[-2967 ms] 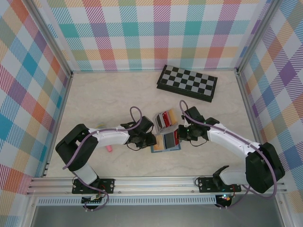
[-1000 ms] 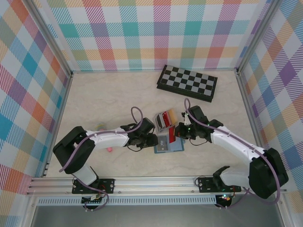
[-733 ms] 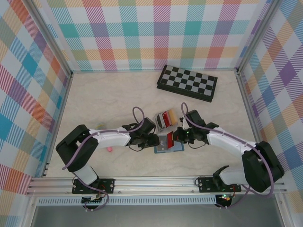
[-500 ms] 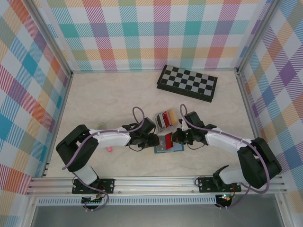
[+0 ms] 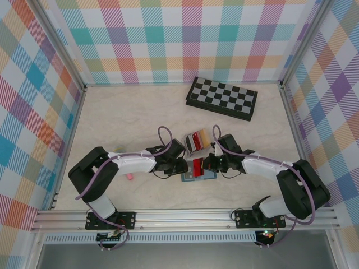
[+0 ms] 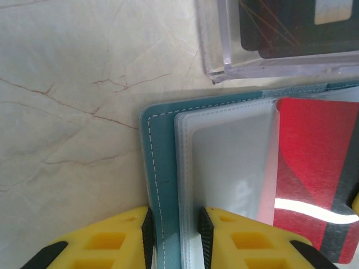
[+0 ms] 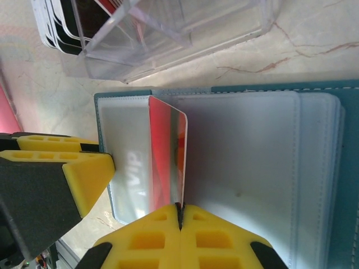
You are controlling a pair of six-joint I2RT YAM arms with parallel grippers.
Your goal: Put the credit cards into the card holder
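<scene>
Grippers first, Ana: how do they stand?

Left gripper (image 6: 174,227) has its yellow fingers (image 6: 106,241) a narrow gap apart, and the left border of the card holder (image 6: 162,168), teal cover and clear sleeves, runs through that gap. Whether they squeeze it, I cannot tell. Right gripper (image 7: 180,219) is clamped tight on one edge of a red credit card (image 7: 167,151).

Where is that card, Ben?

It stands on edge over the left part of the holder, just right of the left gripper. Whether it is inside a slot, I cannot tell.

And the holder?

It lies open on the table (image 5: 129,123), towards the near side, between the two grippers. Just beyond it, a clear tray (image 7: 179,39) holds more credit cards (image 6: 275,28). Chessboard (image 5: 222,98) far right, well apart; pink stick (image 5: 129,176) to the left.
</scene>
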